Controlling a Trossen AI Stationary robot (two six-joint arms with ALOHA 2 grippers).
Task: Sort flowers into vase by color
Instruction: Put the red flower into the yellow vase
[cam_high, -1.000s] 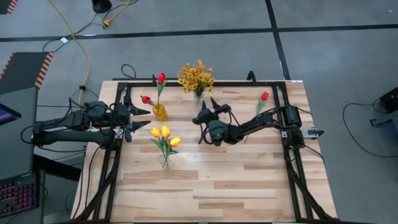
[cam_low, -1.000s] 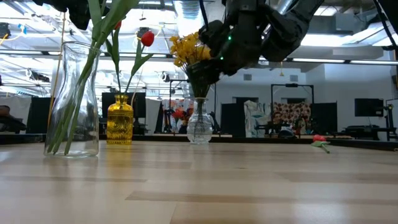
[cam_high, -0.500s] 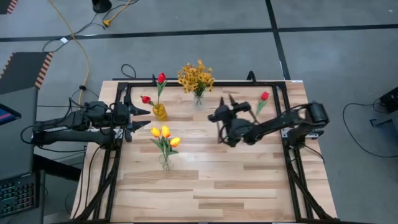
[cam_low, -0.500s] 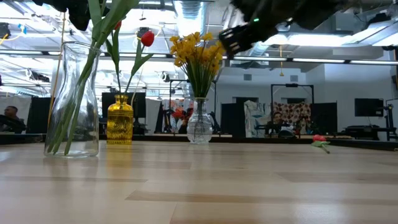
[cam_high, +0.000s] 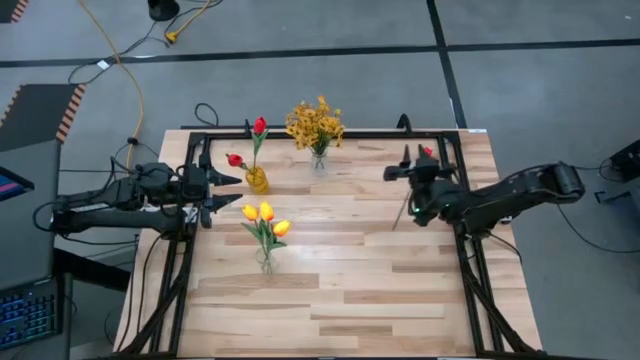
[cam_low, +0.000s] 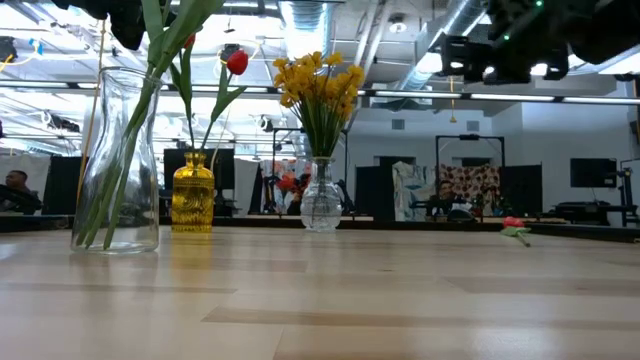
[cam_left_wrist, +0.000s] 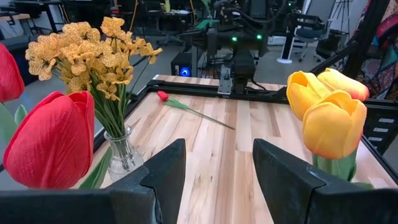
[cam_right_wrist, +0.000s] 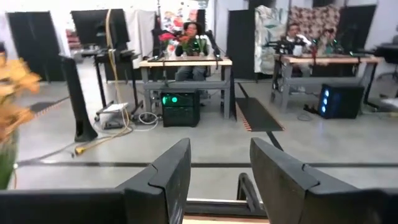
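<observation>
your right gripper (cam_high: 408, 163) hangs above the tabletop (cam_high: 350, 290) at its far right side, over the loose red tulip (cam_left_wrist: 163, 96) that lies flat there, not touching it. its jaws stand apart with nothing between them; the right wrist view shows the two dark fingers (cam_right_wrist: 168, 171) spread, looking out over the tabletop's far edge into the room, where people sit at desks.

your left gripper (cam_high: 222, 190) waits at the left side, just beside the amber vase (cam_high: 257, 180). its jaws are also parted and empty, with the fingers (cam_left_wrist: 163, 171) pointing across the tabletop toward the right arm.

the amber vase holds two red tulips (cam_high: 259, 126). the small clear vase (cam_low: 321, 203) at the far middle holds the mustard-yellow spray (cam_high: 314, 124). the tall clear vase (cam_low: 115, 170) nearer the middle holds three yellow-orange tulips (cam_high: 265, 212). the three vases stand upright and apart from each other.

the loose tulip's stem runs from near the right arm's base toward the middle of the tabletop, with the red head at the end toward the far right corner. in the low view it shows as a small red spot (cam_low: 513, 223) at the right.
</observation>
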